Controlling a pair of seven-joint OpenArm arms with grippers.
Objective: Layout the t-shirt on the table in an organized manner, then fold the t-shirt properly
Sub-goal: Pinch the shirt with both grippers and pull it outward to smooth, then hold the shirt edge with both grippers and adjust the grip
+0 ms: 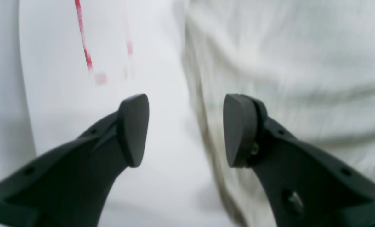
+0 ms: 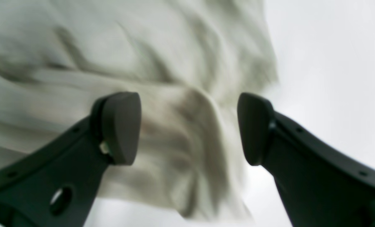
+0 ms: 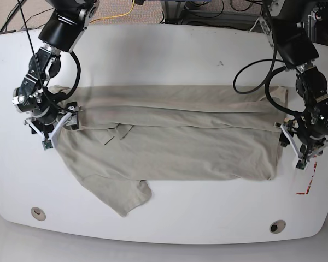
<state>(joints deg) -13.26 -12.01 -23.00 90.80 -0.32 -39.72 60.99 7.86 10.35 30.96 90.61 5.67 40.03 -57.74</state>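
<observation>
Base view shows the t-shirt [image 3: 175, 139] spread across the table [image 3: 164, 60], its far long side doubled over toward the middle, one sleeve sticking out at the near edge. Left gripper [image 1: 186, 130] and right gripper [image 2: 189, 127] both stand spread, holding nothing. Further folds remain.

Bare table [image 3: 169, 54] around the spread t-shirt [image 3: 175, 147]

One t-shirt [image 3: 175, 142], one table [image 3: 164, 60], two grommets [image 3: 38, 213], two grippers [image 3: 303, 150].
</observation>
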